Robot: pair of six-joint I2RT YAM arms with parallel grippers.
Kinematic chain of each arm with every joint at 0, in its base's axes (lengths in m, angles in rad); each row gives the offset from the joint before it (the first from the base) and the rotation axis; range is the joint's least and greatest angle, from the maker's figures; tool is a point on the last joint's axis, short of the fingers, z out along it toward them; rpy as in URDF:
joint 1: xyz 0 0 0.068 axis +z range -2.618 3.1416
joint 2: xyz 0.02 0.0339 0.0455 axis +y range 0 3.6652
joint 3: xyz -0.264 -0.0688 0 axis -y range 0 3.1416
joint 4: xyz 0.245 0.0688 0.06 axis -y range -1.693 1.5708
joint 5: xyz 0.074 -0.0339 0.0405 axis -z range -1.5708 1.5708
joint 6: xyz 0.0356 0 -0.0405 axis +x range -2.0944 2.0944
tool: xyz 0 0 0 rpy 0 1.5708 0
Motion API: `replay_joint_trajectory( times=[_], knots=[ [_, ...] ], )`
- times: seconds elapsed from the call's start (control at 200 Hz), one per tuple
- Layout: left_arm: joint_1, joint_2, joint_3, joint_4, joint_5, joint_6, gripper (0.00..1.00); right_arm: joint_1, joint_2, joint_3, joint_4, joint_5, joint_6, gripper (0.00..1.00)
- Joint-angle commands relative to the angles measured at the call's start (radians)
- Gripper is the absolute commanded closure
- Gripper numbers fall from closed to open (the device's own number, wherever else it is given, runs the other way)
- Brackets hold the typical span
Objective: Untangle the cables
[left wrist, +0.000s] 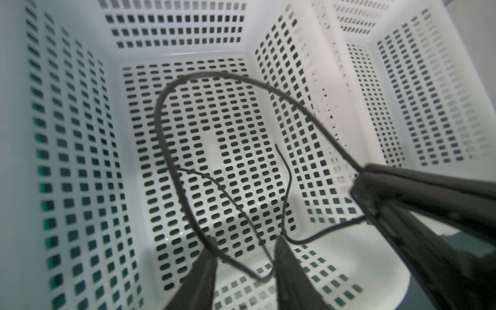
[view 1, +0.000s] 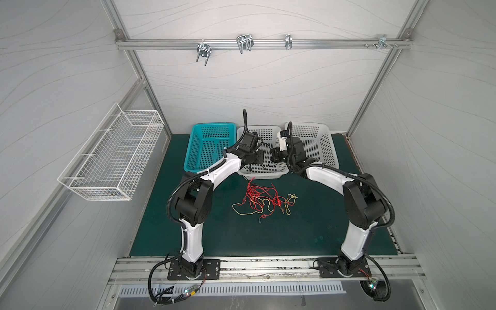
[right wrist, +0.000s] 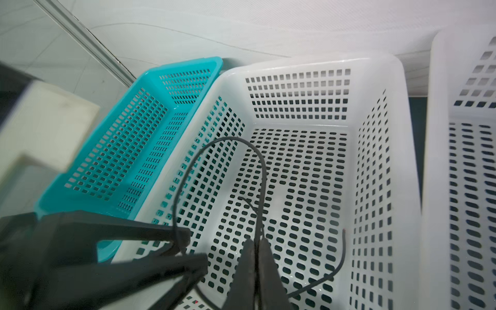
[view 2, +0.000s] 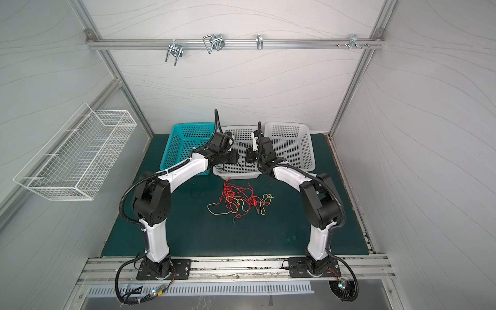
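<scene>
Both arms reached over the middle white perforated plastic basket. It stood at the back of the dark green mat, between a turquoise perforated plastic basket and a second white perforated basket. The three baskets stood in one row, side against side.

The right gripper was closed on a thin black cable. In the right wrist view the cable ran straight in between its two pressed fingers. From this grip the cable rose in a wide loop above the floor of the middle basket and came down to the left gripper. The jaws of the left gripper stood apart. The cable hung slack in the gap between them and seemed to touch both fingertips in the left wrist view, but the jaws did not pinch it. One loose end of the cable pointed up freely inside the basket, and it had a small reddish tip. I could not tell whether any part of the cable rested on the basket floor.

The other cables were outside the baskets. A tangle of thin red and yellow wires lay on the mat just in front of the middle basket, between the two arms and well apart from both grippers. The red wires crossed the yellow one many times. Small clips showed at some ends, too small to describe.
</scene>
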Motion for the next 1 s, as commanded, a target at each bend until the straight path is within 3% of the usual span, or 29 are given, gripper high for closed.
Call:
replay_joint_trajectory(
  times=[0.0,0.27,0.63,0.805,0.996],
  knots=[
    [-0.003,-0.022,0.046,-0.009,-0.008,0.023,0.51,-0.012,0.046,0.056,-0.053,-0.010,0.039,1.00],
    [-0.003,-0.109,-0.022,0.013,-0.056,0.027,0.41,-0.020,0.123,0.135,-0.157,0.000,0.055,0.96],
    [-0.002,-0.270,-0.232,0.111,-0.077,0.004,0.40,-0.012,0.044,0.114,-0.204,-0.066,-0.086,0.52],
    [-0.003,-0.352,-0.321,0.104,-0.128,-0.003,0.40,0.038,-0.036,0.078,-0.217,-0.096,-0.238,0.45],
    [0.003,-0.480,-0.428,0.099,-0.192,-0.034,0.40,0.201,-0.093,0.032,-0.229,-0.046,-0.488,0.42]
  ],
)
